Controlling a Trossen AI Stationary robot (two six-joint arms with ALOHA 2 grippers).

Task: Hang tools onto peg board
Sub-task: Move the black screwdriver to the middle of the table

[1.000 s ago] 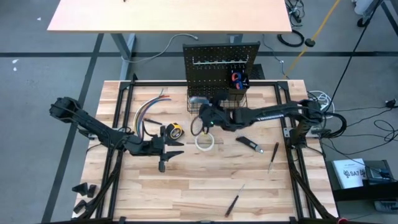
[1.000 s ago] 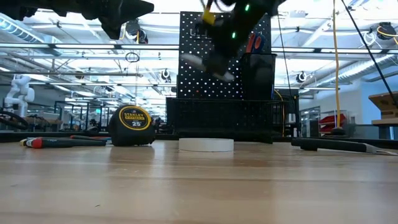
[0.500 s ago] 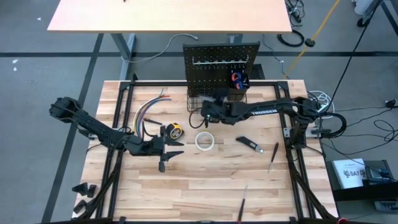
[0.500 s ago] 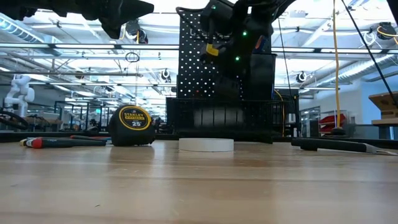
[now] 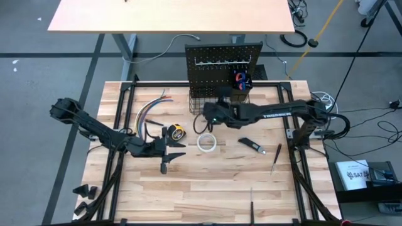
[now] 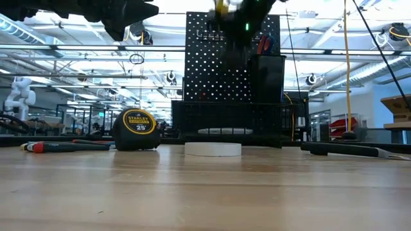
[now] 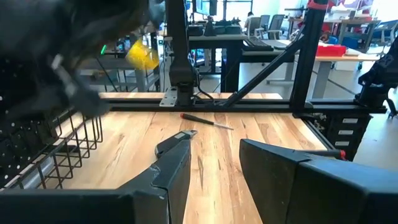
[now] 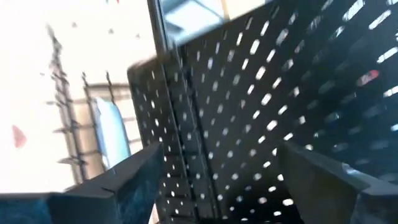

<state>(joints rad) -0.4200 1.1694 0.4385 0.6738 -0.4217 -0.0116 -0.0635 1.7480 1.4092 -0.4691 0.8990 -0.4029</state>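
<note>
The peg board (image 5: pixel 223 61) stands upright at the table's far edge, with a black wire basket (image 5: pixel 217 100) at its foot. A silver tool (image 6: pixel 225 131) lies flat on the basket's bottom. My right gripper (image 5: pixel 210 118) hovers open above the basket's front, pointing at the board (image 8: pixel 249 112). My left gripper (image 5: pixel 167 150) stands open and level at the table's left, with nothing between its fingers (image 7: pixel 174 174). On the table lie a yellow tape measure (image 5: pixel 178 132), a dark knife (image 5: pixel 253 145) and two screwdrivers (image 5: pixel 276 158), (image 5: pixel 251 207).
A white tape roll (image 5: pixel 207 142) lies just in front of the basket, under my right arm. A bundle of coloured wires (image 5: pixel 151 112) lies at the far left. Bare wood stretches along the near edge.
My right gripper has let go of the silver tool, which has dropped and now lies flat in the basket. The gripper dipped toward the peg board, then rose. The screwdriver near the front edge has turned about and shifted to the right.
</note>
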